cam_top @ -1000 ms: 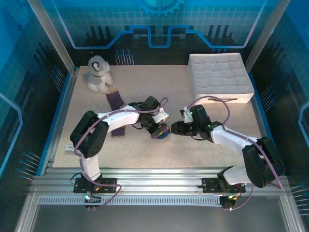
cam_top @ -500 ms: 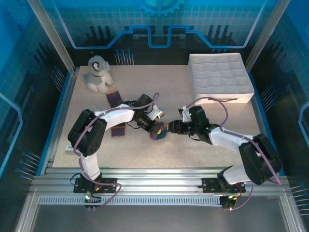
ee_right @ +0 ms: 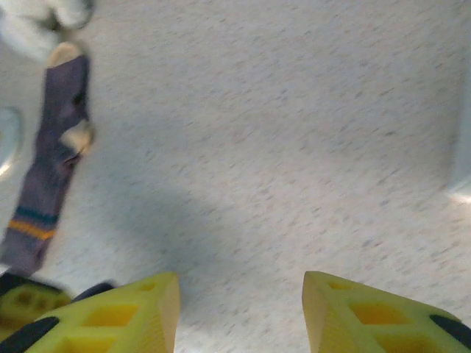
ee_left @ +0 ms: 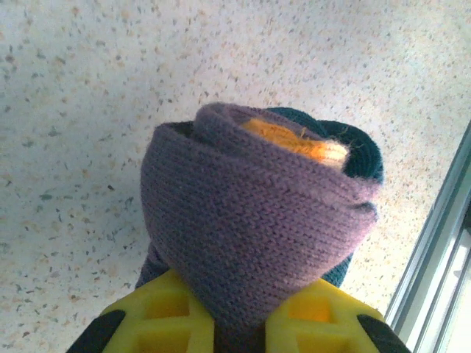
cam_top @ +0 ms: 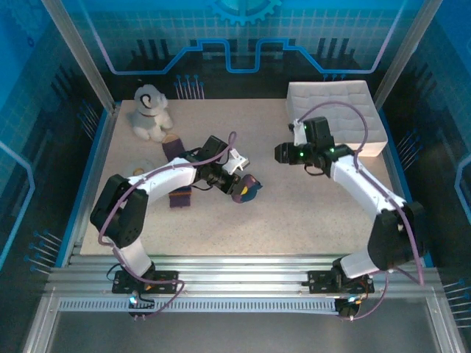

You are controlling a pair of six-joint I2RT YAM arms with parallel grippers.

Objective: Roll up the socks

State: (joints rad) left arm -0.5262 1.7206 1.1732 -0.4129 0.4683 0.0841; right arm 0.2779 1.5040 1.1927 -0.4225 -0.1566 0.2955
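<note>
A rolled purple sock (cam_top: 248,189) with navy and orange showing at its end lies near the table's middle. My left gripper (cam_top: 236,184) is shut on it. In the left wrist view the roll (ee_left: 257,213) bulges out between the yellow fingers (ee_left: 158,320), just above the table. The other sock (cam_top: 175,151) lies flat further left, partly under my left arm; the right wrist view shows it as a long purple strip (ee_right: 48,173) with a striped cuff. My right gripper (cam_top: 283,153) hangs open and empty, well right of the roll, its jaws (ee_right: 239,301) over bare table.
A grey-white plush dog (cam_top: 151,112) sits at the back left. A white quilted box (cam_top: 336,118) stands at the back right, just behind my right arm. A white disc (cam_top: 136,169) lies left of the flat sock.
My right gripper has drawn away from the rolled sock, back and to the right toward the white box, opening wider. The left gripper keeps hold of the roll and has shifted slightly.
</note>
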